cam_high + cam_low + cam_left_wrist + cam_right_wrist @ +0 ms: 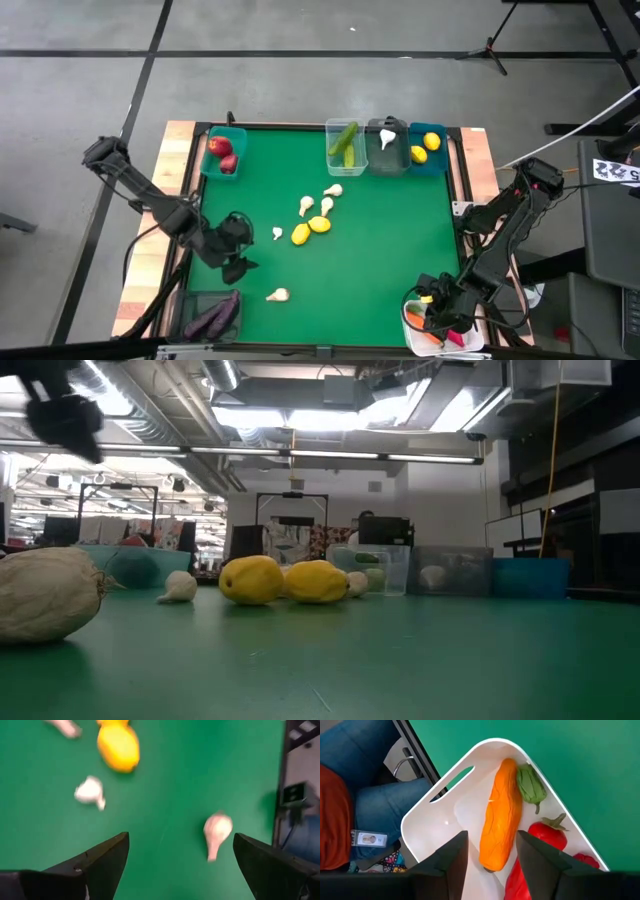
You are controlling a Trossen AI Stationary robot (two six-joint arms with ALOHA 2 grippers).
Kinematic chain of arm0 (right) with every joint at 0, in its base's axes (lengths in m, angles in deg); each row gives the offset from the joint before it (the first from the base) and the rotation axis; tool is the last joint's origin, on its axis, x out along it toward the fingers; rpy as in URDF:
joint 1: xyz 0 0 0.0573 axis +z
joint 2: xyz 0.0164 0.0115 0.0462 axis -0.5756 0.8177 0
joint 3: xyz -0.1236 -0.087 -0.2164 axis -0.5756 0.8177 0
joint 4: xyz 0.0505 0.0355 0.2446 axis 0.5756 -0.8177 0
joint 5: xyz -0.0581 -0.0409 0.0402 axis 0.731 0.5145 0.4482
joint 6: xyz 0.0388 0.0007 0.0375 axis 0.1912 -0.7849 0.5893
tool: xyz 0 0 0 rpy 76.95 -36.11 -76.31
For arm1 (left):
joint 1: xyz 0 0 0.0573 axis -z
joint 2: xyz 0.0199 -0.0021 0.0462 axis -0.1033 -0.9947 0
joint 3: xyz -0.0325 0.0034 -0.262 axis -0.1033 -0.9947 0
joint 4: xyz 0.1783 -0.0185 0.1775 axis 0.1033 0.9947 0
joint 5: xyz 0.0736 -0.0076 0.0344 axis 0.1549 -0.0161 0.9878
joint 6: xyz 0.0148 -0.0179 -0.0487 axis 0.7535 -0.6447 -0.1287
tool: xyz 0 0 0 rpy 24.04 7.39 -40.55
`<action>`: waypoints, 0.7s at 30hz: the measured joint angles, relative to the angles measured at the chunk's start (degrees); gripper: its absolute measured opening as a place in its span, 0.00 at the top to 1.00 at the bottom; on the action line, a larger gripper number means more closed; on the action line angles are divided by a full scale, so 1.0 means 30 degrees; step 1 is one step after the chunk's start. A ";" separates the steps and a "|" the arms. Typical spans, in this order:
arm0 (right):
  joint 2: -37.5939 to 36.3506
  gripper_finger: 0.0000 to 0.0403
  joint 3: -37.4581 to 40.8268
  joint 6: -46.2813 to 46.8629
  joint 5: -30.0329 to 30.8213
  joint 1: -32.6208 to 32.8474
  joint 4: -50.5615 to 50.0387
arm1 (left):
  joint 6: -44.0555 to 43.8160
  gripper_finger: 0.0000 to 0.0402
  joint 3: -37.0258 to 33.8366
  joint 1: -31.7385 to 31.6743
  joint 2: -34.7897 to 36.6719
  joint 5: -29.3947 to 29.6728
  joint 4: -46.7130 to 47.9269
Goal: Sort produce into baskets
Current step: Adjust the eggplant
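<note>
Nearest the front edge of the green table (pixel 380 260), the right gripper (pixel 491 866) hangs over the white basket (pixel 412 318) at the front right corner; its fingers stand part-way apart, straddling the lower end of the orange carrot (pixel 501 815), and whether they touch it cannot be told. The carrot lies lengthwise in that basket with a green pepper beside its upper end, and red peppers (pixel 547 834) lie just beside it. Beyond the basket's rim, a person's blue jeans (pixel 375 805) and a badge (pixel 368 839) show off the table. At the front left corner, a dark grey basket (pixel 212 316) holds purple eggplants (pixel 215 318). Near it on the cloth lies one garlic bulb (pixel 278 294). The left gripper (pixel 240 258) hovers over the left part of the table with its fingers spread wide and nothing between them; its wrist view looks down on a garlic bulb (pixel 216 829) ahead of the fingers. Toward the middle lie another small garlic bulb (pixel 277 233), two yellow lemons (pixel 310 230) touching each other, and three more garlic bulbs (pixel 318 200) just behind them. Along the far edge, a teal basket (pixel 212 160) at the left holds red apples (pixel 222 152); to the right, a clear basket (pixel 332 140) holds green cucumbers (pixel 345 143), a dark grey basket (pixel 378 160) beside it holds garlic (pixel 387 138), and a teal basket (pixel 440 160) holds lemons (pixel 426 146).
</note>
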 joint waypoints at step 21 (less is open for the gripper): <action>0.0000 0.59 0.0000 -0.0015 0.0692 0.0000 -0.0274 | -0.8400 0.13 0.0007 0.4353 -0.3577 -0.1688 0.1427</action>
